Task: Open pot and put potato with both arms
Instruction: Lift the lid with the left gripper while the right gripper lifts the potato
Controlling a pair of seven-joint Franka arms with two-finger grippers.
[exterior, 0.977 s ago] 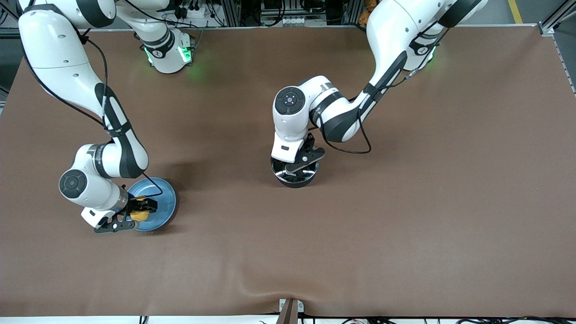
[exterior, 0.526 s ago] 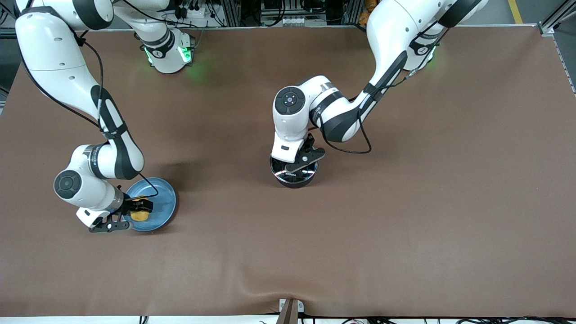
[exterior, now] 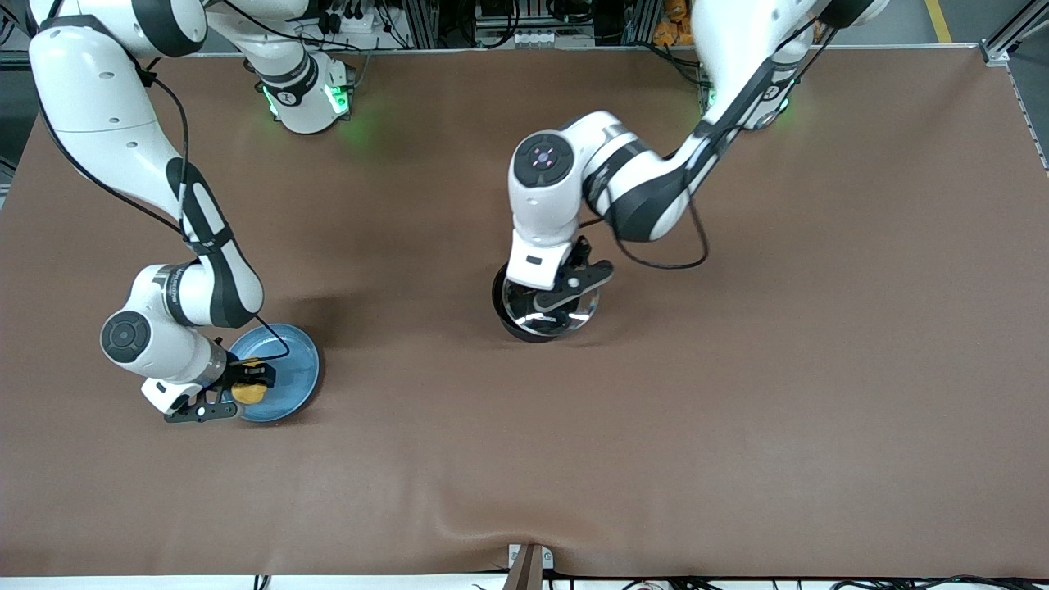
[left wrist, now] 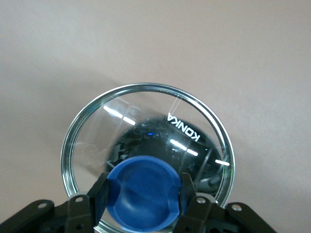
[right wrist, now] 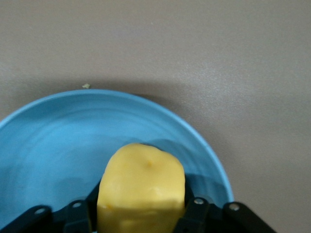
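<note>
- Lifted and tilted now, the glass lid (exterior: 551, 311) hangs over the one pot (exterior: 524, 326), left hand (left wrist: 144, 200) clamping its blue knob (left wrist: 144, 193).
- Right hand (right wrist: 141, 206) pinches the single potato (exterior: 247, 392) on the plate (exterior: 291, 381), toward the right arm's bench end from the pot.

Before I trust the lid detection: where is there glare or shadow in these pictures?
Left wrist view: bright streaks glare on the glass lid. Front view: the lid mirrors light; soft shadow beside the plate. Right wrist view: the potato shades the plate.
</note>
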